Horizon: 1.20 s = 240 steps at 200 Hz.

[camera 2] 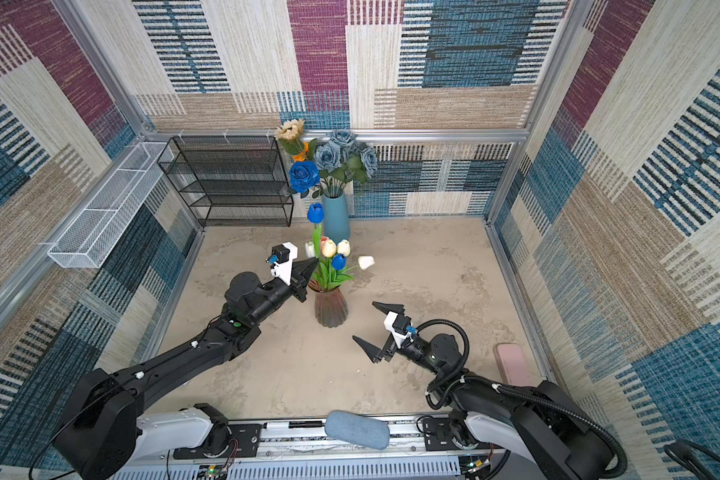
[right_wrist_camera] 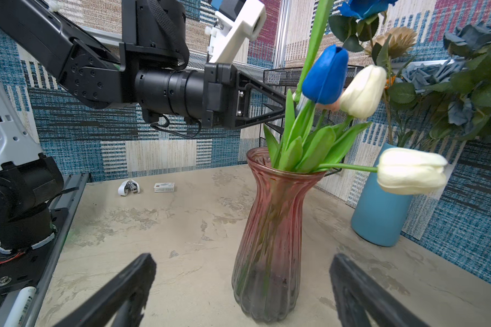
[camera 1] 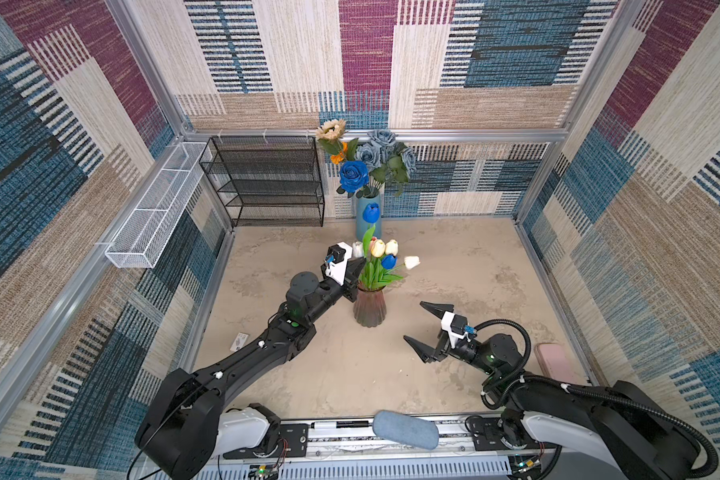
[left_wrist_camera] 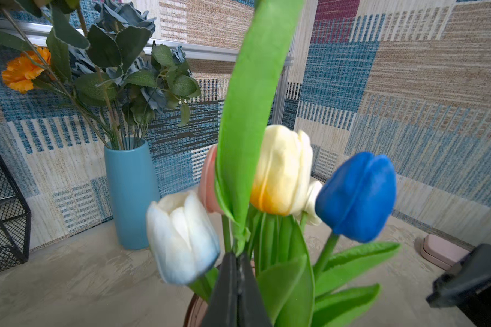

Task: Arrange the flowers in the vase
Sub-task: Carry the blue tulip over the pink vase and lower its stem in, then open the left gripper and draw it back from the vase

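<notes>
A pink ribbed glass vase [camera 1: 370, 307] [camera 2: 330, 307] [right_wrist_camera: 270, 240] stands mid-table and holds several tulips [camera 1: 385, 253]: white, cream-yellow, pink and blue. One blue tulip [camera 1: 371, 212] [camera 2: 315, 212] stands taller than the rest. My left gripper [camera 1: 363, 259] [camera 2: 316, 262] [left_wrist_camera: 237, 256] is shut on its green stem just above the vase mouth. Its head is out of the left wrist view, and I cannot tell how deep its stem reaches. My right gripper [camera 1: 414, 322] [camera 2: 365, 321] [right_wrist_camera: 243, 259] is open and empty, raised to the vase's right and apart from it.
A blue vase [camera 1: 360, 224] [left_wrist_camera: 131, 195] at the back wall holds dusty-blue roses, a deep-blue rose, a cream sunflower and an orange marigold. A black mesh shelf [camera 1: 267, 183] and white wire basket [camera 1: 154, 208] stand back left. A pink case [camera 1: 553, 361] lies right, a small box [camera 1: 238, 340] left.
</notes>
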Available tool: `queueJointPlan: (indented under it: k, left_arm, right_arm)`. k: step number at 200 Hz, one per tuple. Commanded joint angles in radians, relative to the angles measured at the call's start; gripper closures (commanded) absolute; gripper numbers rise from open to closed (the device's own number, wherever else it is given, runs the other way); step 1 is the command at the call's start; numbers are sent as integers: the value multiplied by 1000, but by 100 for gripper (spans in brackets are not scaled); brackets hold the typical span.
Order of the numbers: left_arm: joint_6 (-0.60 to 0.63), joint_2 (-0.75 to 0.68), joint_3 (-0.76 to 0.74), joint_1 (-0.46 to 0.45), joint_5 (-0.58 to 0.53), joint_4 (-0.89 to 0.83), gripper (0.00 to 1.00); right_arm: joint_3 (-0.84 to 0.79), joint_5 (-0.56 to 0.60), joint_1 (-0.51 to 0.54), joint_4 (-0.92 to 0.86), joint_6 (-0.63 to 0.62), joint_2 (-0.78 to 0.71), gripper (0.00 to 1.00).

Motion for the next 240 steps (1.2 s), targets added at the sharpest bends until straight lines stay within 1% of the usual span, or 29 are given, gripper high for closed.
queueJointPlan:
  k: [1,31,76,89,104,124,155,189,196,203,209,227,240]
  left_arm:
    - [47,-17,-25,-8,-6,100,100]
    - [55,-25,-46,-11,-23,105,100]
    - [49,-40,-90,-12,-49,157,100]
    - [51,-44,-90,-12,-44,143,95]
    - [55,-50,-90,-12,-39,128,85]
    - [57,-68,-92,-12,-41,100,77]
    - [82,-107,-87,-12,-47,41,74]
    - [115,-134,-84,-12,-44,-9,66]
    - [118,-132,-79,-11,-44,-24,67]
    - [118,-131,-72,-12,-40,-46,74]
    - [118,-130,-68,-11,-33,-62,77]
    - [107,-113,-63,-10,-38,-79,76]
    - [101,-105,-45,-10,-31,-160,76]
  right_arm:
    - [9,-3,1,33,7,7,0]
    - [13,-5,0,37,7,18,0]
    - [14,-5,1,38,7,24,0]
    - [16,-8,1,39,9,28,0]
    - [17,-13,0,43,10,33,0]
    - [19,-16,0,44,11,37,0]
    - [20,-14,1,44,10,42,0]
    - [26,-20,1,48,10,56,0]
    - [25,-20,0,50,12,57,0]
    - [25,-20,1,52,12,58,0]
    - [26,-20,1,52,12,59,0]
    - [25,-20,0,51,12,57,0]
    - [25,-21,1,51,12,53,0]
